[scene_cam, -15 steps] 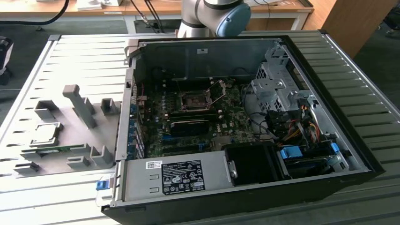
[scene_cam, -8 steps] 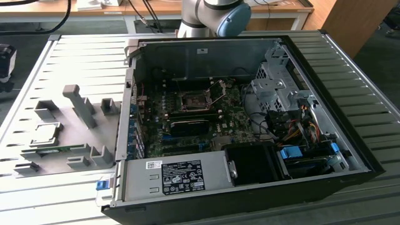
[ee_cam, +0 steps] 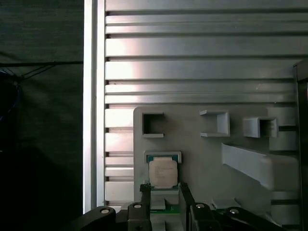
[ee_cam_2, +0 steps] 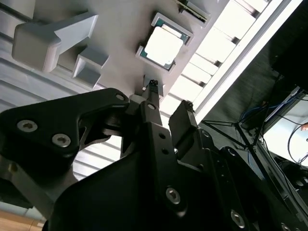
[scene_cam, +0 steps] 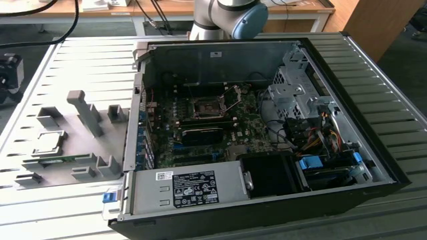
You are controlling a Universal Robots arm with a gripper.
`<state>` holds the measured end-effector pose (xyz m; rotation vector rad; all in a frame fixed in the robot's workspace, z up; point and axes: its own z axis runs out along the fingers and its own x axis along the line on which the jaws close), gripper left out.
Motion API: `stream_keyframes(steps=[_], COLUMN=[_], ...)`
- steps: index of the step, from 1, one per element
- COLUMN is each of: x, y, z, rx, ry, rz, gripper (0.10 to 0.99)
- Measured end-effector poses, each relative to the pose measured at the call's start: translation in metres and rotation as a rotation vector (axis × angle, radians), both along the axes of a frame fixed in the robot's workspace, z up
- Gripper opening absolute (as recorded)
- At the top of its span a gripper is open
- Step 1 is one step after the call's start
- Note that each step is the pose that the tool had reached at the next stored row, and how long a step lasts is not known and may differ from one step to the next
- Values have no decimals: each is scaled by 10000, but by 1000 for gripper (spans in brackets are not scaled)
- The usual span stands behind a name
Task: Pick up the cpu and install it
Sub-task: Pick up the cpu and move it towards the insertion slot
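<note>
Aluminium slatted table, cpu, desk behind

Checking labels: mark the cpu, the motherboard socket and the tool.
cpu (ee_cam: 163, 173), first wrist view, centre of metal lid.
motherboard socket (scene_cam: 207, 108), exterior view, socket centre.
tool (ee_cam_2: 169, 95), second wrist view, midway between fingertips.

Arm: silver-grey tube, pale blue round joint cap. Gripper: matte black angular linkage plates, silver hex-socket screws, slim black fingers with small bolts along them.
</note>
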<state>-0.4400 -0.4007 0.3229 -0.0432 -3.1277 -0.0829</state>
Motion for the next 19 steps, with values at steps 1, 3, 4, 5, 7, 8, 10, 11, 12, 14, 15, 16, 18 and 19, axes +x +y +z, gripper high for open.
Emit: stream_keyframes(steps=[1, 3, 4, 5, 7, 8, 10, 11, 12, 14, 15, 16, 18, 19], x=[0, 0, 0, 0, -2, -4, -3, -4, -4, -3, -1, 1, 5, 7], y=[-1, -3, -4, -8, -39, -65, -87, -90, -93, -95, -96, -97, -98, -99], z=[-19, -55, -75, -92, -126, -142, -180, -197, -216, -252, -270, -287, -327, -345], rx=[1, 2, 2, 2, 1, 1, 4, 3, 3, 5, 6, 9, 22, 28], ry=[0, -1, -1, 0, 3, 2, -3, -2, -2, 0, 3, 6, 13, 15], rz=[0, 32, 70, 108, 164, 162, 163, 163, 162, 162, 163, 162, 163, 163], gripper=[369, 369, 369, 384, 439, 439, 502, 502, 502, 514, 514, 569, 627, 686])
